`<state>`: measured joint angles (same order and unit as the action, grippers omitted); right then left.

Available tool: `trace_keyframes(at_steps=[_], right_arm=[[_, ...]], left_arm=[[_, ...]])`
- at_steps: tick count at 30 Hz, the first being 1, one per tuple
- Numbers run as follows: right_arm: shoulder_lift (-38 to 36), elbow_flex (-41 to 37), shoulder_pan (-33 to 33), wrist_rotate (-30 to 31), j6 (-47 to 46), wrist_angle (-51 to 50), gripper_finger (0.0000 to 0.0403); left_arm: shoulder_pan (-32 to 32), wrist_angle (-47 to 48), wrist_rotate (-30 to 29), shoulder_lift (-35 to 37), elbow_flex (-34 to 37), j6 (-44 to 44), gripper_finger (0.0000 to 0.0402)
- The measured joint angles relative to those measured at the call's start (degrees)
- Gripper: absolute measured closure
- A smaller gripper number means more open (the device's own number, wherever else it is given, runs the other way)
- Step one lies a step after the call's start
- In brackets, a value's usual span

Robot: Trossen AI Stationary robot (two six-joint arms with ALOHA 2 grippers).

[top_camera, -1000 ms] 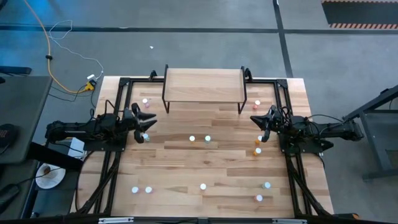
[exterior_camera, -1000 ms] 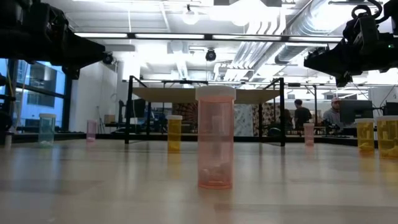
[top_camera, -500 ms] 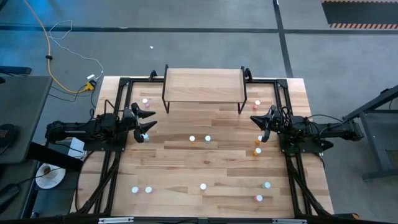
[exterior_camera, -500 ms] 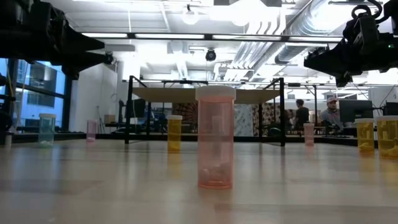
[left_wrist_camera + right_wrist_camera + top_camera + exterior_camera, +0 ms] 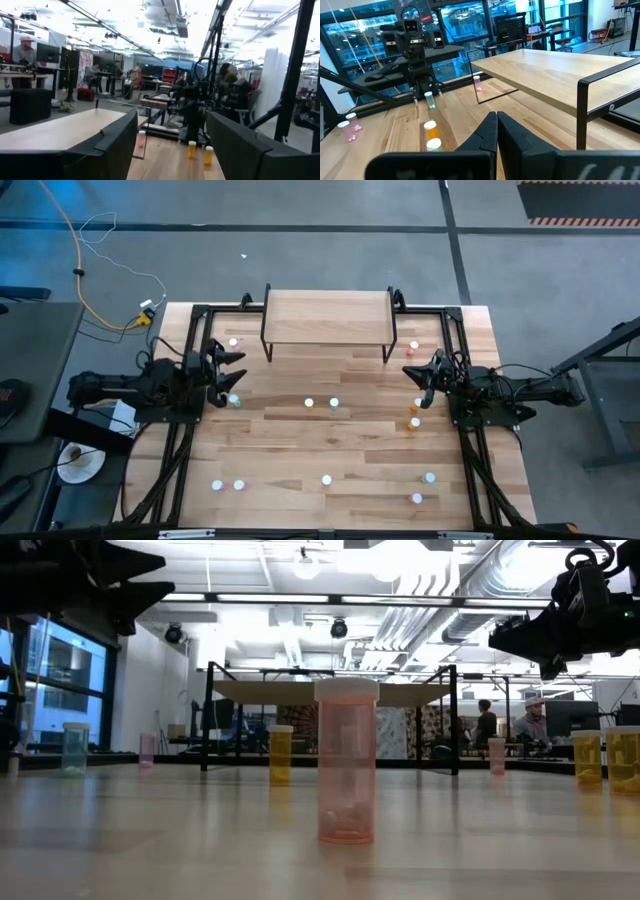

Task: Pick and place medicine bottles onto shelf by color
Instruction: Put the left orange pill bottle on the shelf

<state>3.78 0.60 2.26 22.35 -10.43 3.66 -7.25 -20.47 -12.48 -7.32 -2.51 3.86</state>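
Small white-capped medicine bottles stand upright, scattered over the table. A teal one (image 5: 233, 399) and a pink one (image 5: 233, 343) stand near my left gripper (image 5: 231, 370), which hangs open above the table's left side with nothing between its fingers (image 5: 172, 145). Two orange bottles (image 5: 413, 423) stand beside my right gripper (image 5: 420, 376), which is shut and empty at the table's right side (image 5: 496, 131). The light-wood shelf (image 5: 328, 317) on black legs stands at the table's far edge with a bare top. A pink bottle (image 5: 346, 762) stands close in the low view.
More bottles stand mid-table (image 5: 309, 403) (image 5: 334, 403), near the front edge (image 5: 326, 479) (image 5: 217, 485) (image 5: 429, 477), and by the shelf's right leg (image 5: 414, 345). Black frame rails (image 5: 178, 470) run along both table sides. People sit at desks beyond the table (image 5: 486, 722).
My left gripper has opened, then risen and tipped its fingers upward. The teal bottle beside it stands where it was. My right arm has kept still.
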Motion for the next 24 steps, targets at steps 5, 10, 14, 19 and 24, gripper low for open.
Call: trace_keyframes(at_steps=[5,10,14,19,24], right_arm=[[0.0,0.0,0.0,0.0,0.0,0.0,0.0402],[0.0,0.0,0.0,0.0,0.0,0.0,0.0402],[0.0,0.0,0.0,0.0,0.0,0.0,0.0402],[0.0,0.0,0.0,0.0,0.0,0.0,0.0402],[0.0,0.0,0.0,0.0,0.0,0.0,0.0402]], left_arm=[[0.0,0.0,0.2,-6.9,-3.8,-1.1,0.0170],[0.0,0.0,0.7,-15.1,-8.3,-3.2,0.0170],[0.0,0.0,2.6,-22.5,-11.5,-4.9,0.0170],[0.0,-0.1,2.9,-30.8,-14.4,-5.1,0.0170],[0.5,-2.5,3.9,-37.9,-16.1,-4.0,0.0170]])
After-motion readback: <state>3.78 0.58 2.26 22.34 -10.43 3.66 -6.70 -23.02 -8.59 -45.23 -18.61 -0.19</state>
